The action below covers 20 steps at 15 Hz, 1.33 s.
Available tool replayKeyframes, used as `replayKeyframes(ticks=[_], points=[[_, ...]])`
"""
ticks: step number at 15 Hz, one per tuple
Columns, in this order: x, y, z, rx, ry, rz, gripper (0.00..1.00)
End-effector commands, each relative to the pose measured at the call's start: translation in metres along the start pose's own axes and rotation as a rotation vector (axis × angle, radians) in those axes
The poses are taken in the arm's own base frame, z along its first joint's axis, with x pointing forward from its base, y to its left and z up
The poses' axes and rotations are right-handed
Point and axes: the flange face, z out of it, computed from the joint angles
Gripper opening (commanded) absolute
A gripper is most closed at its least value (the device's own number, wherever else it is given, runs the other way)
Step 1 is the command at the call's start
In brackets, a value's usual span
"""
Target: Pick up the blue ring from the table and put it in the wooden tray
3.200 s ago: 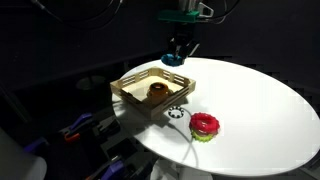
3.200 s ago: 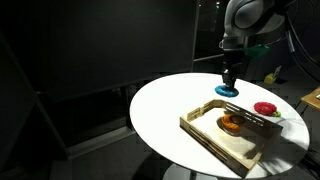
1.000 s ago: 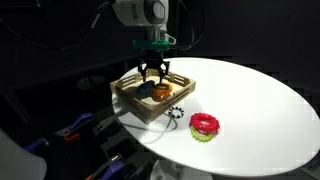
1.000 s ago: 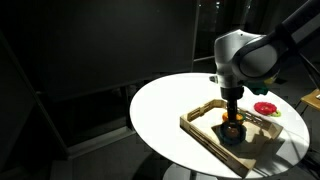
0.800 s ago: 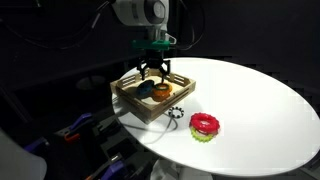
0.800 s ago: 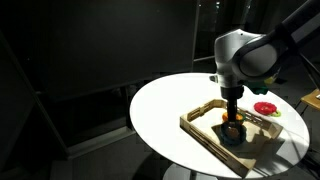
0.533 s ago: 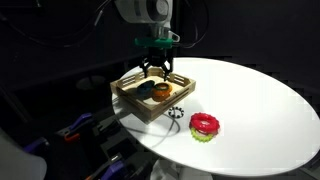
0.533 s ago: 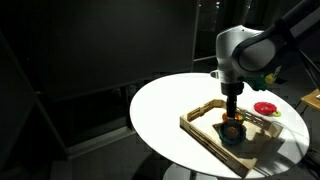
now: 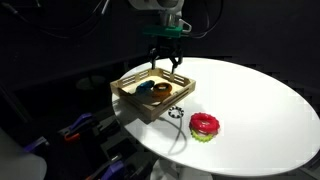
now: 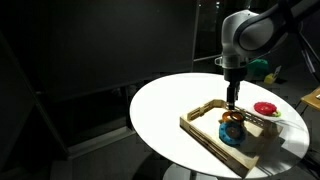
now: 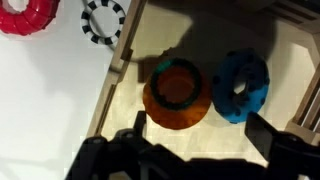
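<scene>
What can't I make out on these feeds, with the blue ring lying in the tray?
- Wrist view: the red ring is cut off by the top-left corner.
- Wrist view: the pincer is a dark blur along the bottom edge, hiding part of the wooden tray.
- In an exterior view: the blue ring is small, dim and partly behind the tray wall; whether it touches the orange ring is unclear.

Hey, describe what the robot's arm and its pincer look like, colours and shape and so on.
The arm has a rounded, glossy white-grey shell. Under it sits a teal-green band, then a slim black pincer that forks at the tip. In the wrist view the pincer is only a dark silhouette. Cables and markings cannot be made out clearly against the dark background.
</scene>
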Motion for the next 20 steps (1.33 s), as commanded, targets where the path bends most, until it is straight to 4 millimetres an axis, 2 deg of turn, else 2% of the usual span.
replayKeyframes(ticks=[1, 5, 9, 14, 20], points=[[-0.009, 0.019, -0.028, -0.002, 0.015, 0.04, 1.0], [-0.019, 0.045, -0.053, -0.012, 0.032, 0.102, 1.0], [-0.032, 0.062, -0.075, 0.002, 0.038, 0.142, 1.0], [-0.049, 0.067, -0.106, 0.064, 0.056, 0.197, 1.0], [-0.069, 0.077, -0.152, 0.019, 0.148, 0.309, 1.0]])
